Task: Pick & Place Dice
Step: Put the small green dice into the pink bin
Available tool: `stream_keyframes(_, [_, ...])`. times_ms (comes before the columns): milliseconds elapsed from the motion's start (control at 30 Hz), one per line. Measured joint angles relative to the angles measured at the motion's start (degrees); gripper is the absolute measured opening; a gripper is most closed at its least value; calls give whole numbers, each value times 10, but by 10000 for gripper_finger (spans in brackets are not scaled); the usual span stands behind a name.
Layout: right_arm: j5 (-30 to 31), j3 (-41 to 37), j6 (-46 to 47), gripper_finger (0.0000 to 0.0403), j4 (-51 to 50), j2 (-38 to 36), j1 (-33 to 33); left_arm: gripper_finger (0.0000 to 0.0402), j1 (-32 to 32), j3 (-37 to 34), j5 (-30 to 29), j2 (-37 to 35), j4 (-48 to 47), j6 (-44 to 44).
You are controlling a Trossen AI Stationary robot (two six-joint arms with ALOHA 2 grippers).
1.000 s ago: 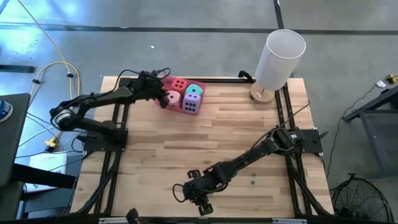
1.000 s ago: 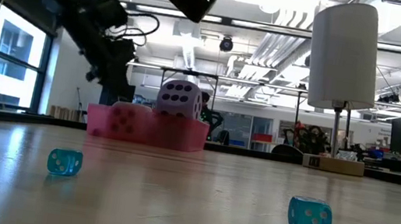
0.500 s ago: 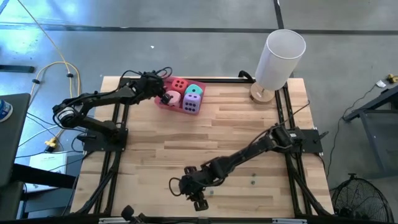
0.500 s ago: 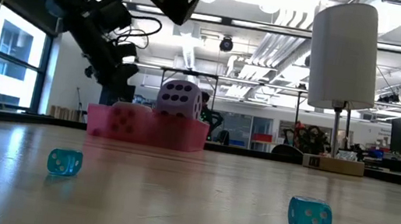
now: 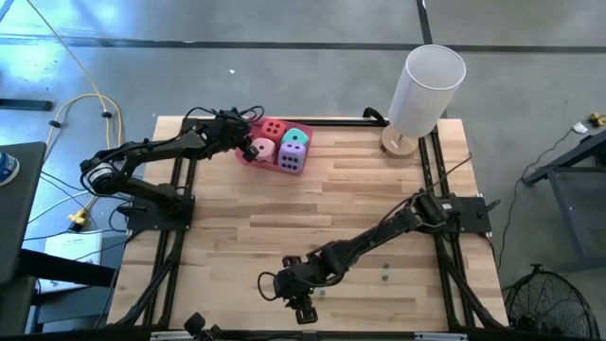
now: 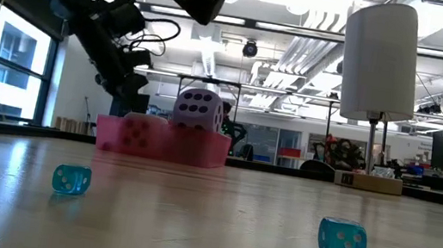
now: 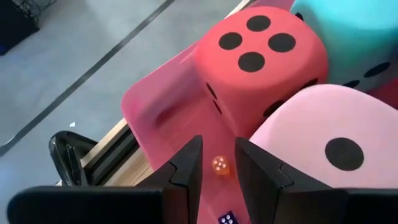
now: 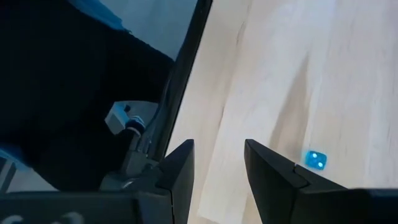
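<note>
The left arm reaches from its base at the left side toward the far edge of the desk (image 5: 379,213), bent at the elbow. The left gripper (image 7: 217,163) points downward, and its two fingers (image 7: 186,165) stand a little apart with a narrow gap between them. The right arm stretches long and low from its base at the right side toward the near edge. The right gripper (image 8: 219,163) hangs there, fingers parted, holding nothing.

Dark jointed arms, looping black cables
</note>
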Motion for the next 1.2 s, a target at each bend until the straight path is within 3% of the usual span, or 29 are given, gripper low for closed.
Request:
stream_keyframes(167, [-4,-1,27,133,1,0,2,88,-8,6,-1,-31,-17,-2])
stream_keyframes(333, [40,-1,107,133,-71,-8,13,88,-58,10,24,-152,-71,13])
stream_keyframes(433, [64,0,144,133,-110,-13,20,88,-95,10,108,-225,-113,13])
stream_keyframes(600, [59,0,302,133,-255,-31,36,88,-163,8,250,-288,-168,-25])
stream_keyframes(733, [71,0,410,133,-354,-42,57,88,-230,7,299,-293,-201,-55])
stream_keyframes(933, [166,0,557,133,-531,-47,107,88,-346,7,300,-261,-211,-64])
stream_keyframes(1033, [166,0,643,133,-600,-47,124,88,-402,7,301,-238,-210,-66])
stream_keyframes(1200, [195,-2,623,133,-604,-47,144,88,-475,7,301,-190,-204,-86])
